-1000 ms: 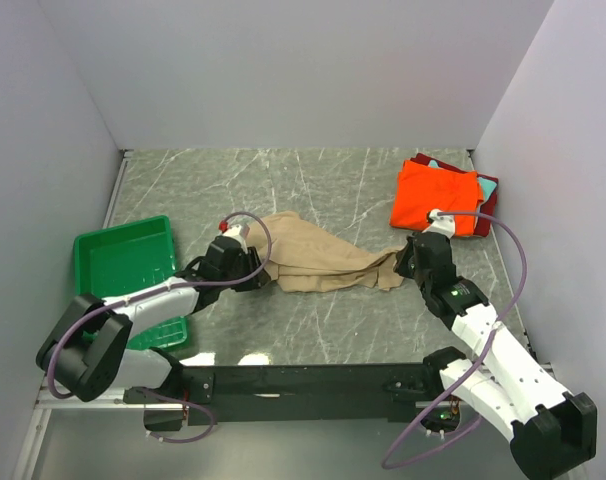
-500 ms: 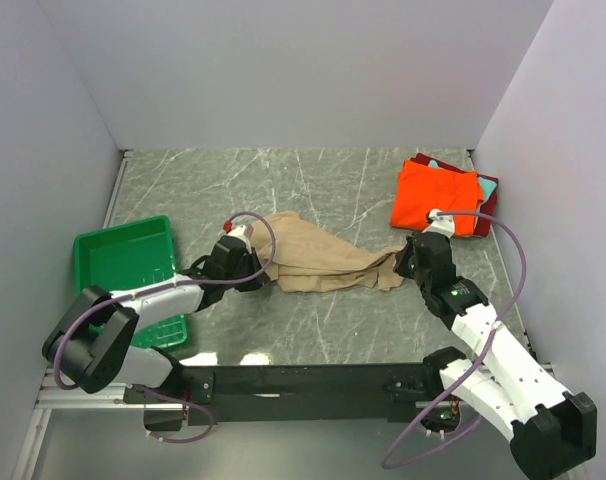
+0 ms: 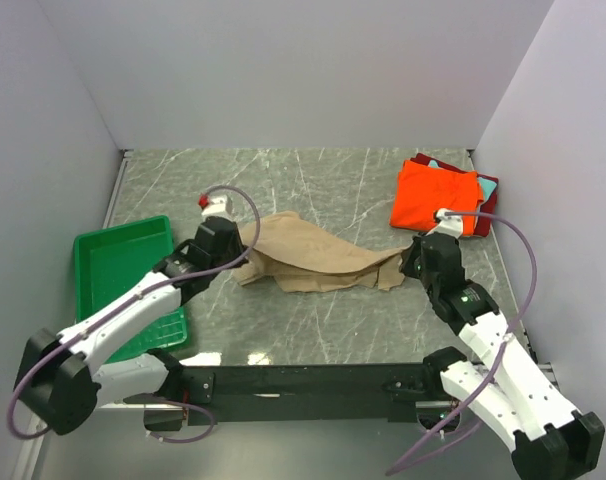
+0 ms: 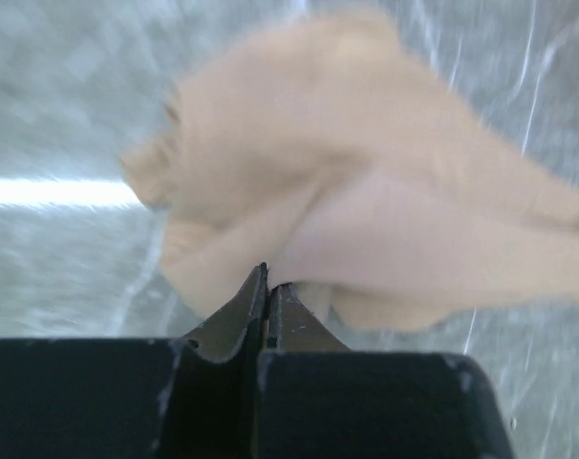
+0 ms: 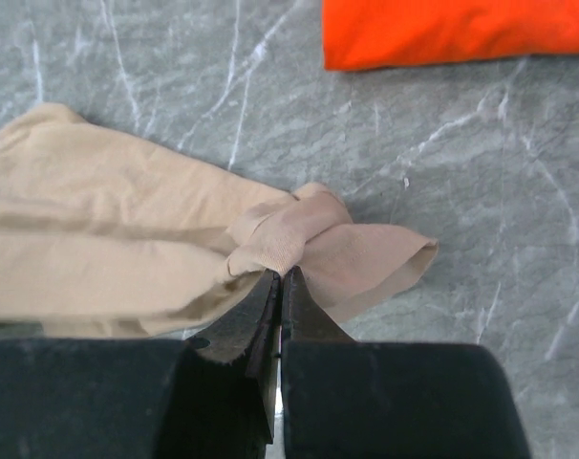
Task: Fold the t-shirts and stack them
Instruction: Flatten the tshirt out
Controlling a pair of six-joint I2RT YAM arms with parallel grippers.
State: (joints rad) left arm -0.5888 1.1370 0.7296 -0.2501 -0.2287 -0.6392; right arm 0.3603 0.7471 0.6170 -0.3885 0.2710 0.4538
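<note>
Left gripper (image 4: 268, 275) and right gripper (image 5: 278, 277), fingers pressed together, each pinch one end of the tan t-shirt (image 3: 318, 262) (crumpled) midway across the table (image 3: 313, 185).

A green plastic tray (image 3: 121, 262) sat on the left side of the desk (image 3: 313, 185), close to the left wall (image 3: 33, 180) and nearer the front edge than the back. Its raised rim ran all the way round, and it lay slightly askew to the desk edge. The desk top was grey stone-patterned with pale veins, seen close in the right wrist view (image 5: 481, 182). A bright patch of reflected light (image 3: 253, 358) lay near its front edge. Plain pale walls closed the back (image 3: 283, 70) and right (image 3: 563, 150).
</note>
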